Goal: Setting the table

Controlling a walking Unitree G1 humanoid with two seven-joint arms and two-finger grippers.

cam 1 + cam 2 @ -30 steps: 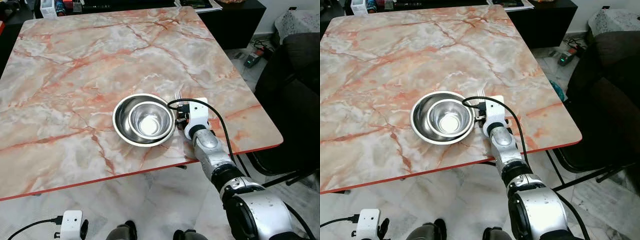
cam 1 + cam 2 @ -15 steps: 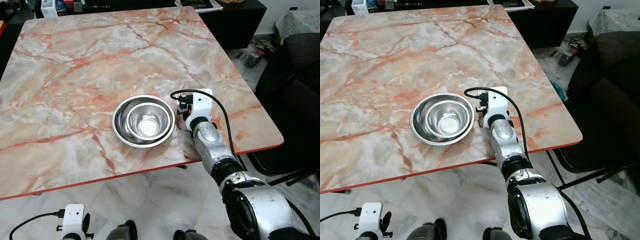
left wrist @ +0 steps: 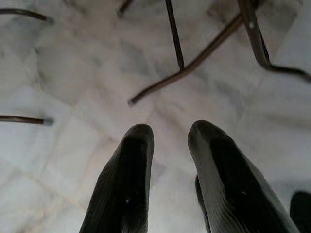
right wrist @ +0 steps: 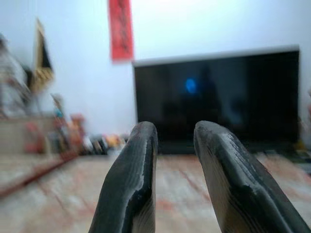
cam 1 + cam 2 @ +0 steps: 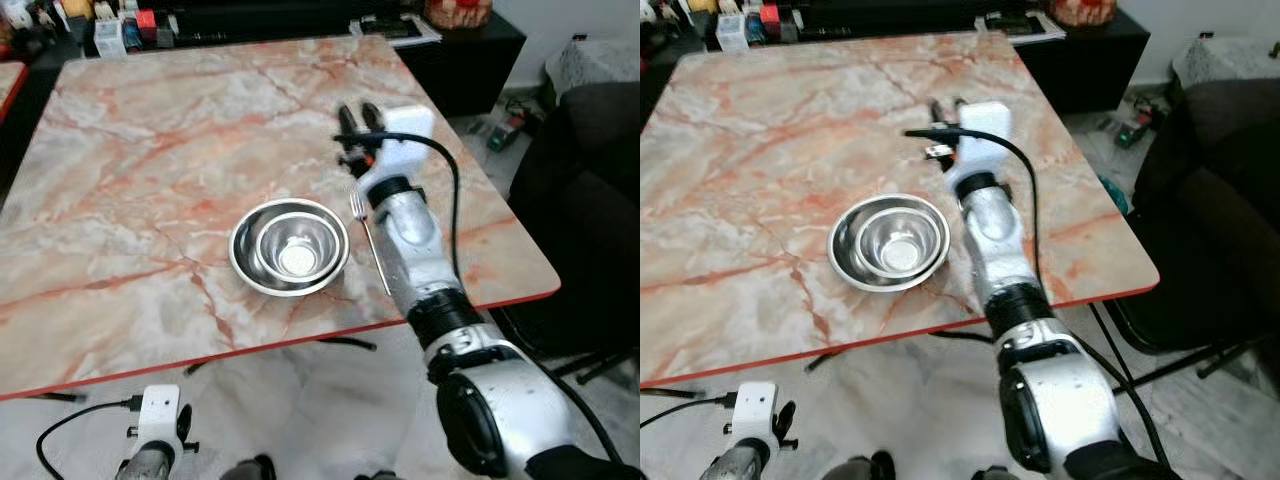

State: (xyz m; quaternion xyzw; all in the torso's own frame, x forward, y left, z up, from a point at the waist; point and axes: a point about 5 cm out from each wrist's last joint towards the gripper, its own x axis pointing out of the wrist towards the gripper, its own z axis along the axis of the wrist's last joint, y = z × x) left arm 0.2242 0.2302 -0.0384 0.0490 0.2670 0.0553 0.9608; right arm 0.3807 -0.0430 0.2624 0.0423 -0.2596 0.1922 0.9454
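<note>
On the pink marble table (image 5: 150,180) a fork (image 5: 368,240) lies flat just to the right of the steel bowls (image 5: 290,246), its tines pointing toward the far edge of the table and its handle running back toward the near edge. Two bowls sit nested, the smaller inside the larger, near the front of the table and slightly right of its middle. Above the table, beyond the fork's tines and farther from the bowls, the right gripper (image 5: 356,116) hangs in the air with its two black fingers (image 4: 129,179) pointing away toward the far side of the room; a narrow gap shows between them and nothing is held. Its silver forearm crosses over the table's front edge just right of the fork, leaving the end of the handle in view. Past the far edge of the table, the right wrist view makes out a dark television (image 4: 218,97) against a white wall, blurred. Below the table's front edge the left gripper (image 3: 170,141) hangs over the pale floor (image 3: 73,73), fingers slightly apart and empty, near thin metal legs (image 3: 194,58).
</note>
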